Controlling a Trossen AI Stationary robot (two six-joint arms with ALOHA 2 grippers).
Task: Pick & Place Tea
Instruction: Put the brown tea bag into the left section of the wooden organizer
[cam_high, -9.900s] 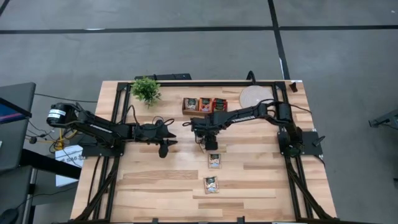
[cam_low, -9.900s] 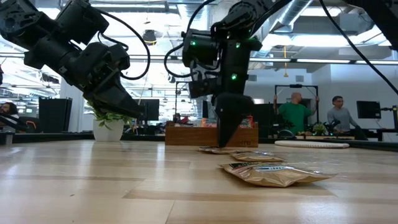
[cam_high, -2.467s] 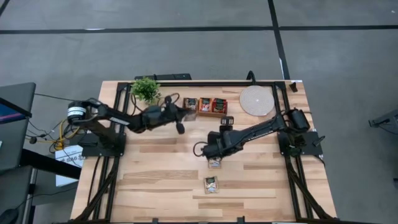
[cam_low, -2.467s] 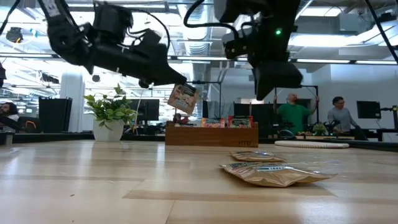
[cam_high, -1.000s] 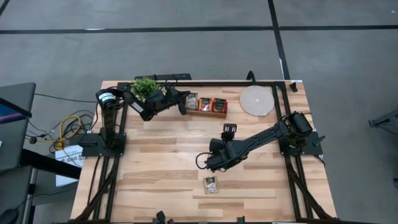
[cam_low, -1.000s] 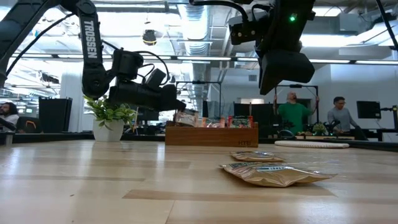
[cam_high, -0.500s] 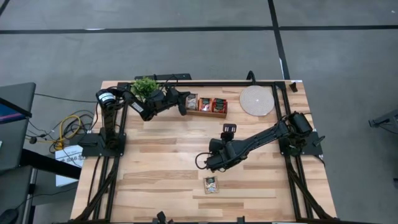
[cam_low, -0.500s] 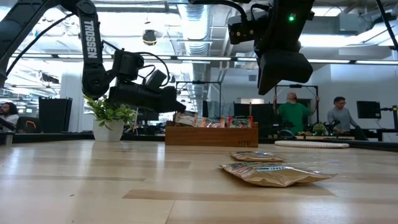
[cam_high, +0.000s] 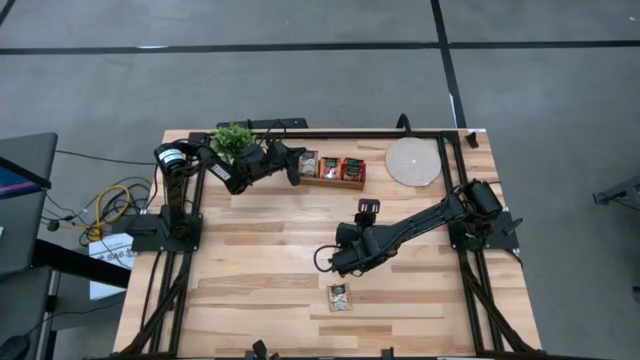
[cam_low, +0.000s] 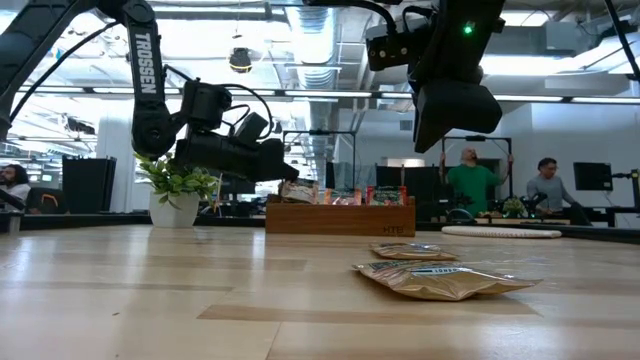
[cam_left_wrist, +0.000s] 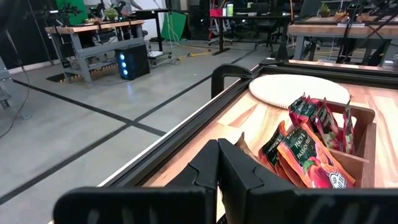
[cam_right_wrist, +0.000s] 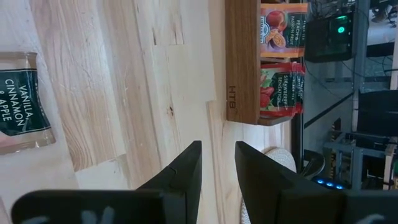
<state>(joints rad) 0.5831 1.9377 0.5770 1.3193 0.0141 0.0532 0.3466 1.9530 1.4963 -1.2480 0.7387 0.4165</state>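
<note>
A brown wooden tray (cam_high: 330, 182) at the table's far side holds red-orange tea sachets (cam_left_wrist: 311, 163). My left gripper (cam_high: 294, 167) reaches level to the tray's left compartment and is shut on a pale tea sachet (cam_low: 297, 190). Two more pale sachets lie flat on the table: one (cam_low: 412, 251) in the middle, one (cam_high: 340, 297) nearer the front edge. My right gripper (cam_low: 432, 140) hangs open well above the middle sachet (cam_right_wrist: 22, 106) and hides it in the high view. Nothing is between its fingers. My left gripper pinches the pale sachet between its two shut fingers, coming level from the table's left. Only a tan corner (cam_left_wrist: 239, 144) shows past the fingertips in the wrist view. The sachet hangs just below the fingertips, partly in the tray's left compartment (cam_high: 308, 163).
A small potted plant (cam_high: 234, 143) stands at the far left, close behind the left arm. A round pale disc (cam_high: 413, 161) lies at the far right beside the tray. People stand in the room beyond the table (cam_low: 475, 185).
</note>
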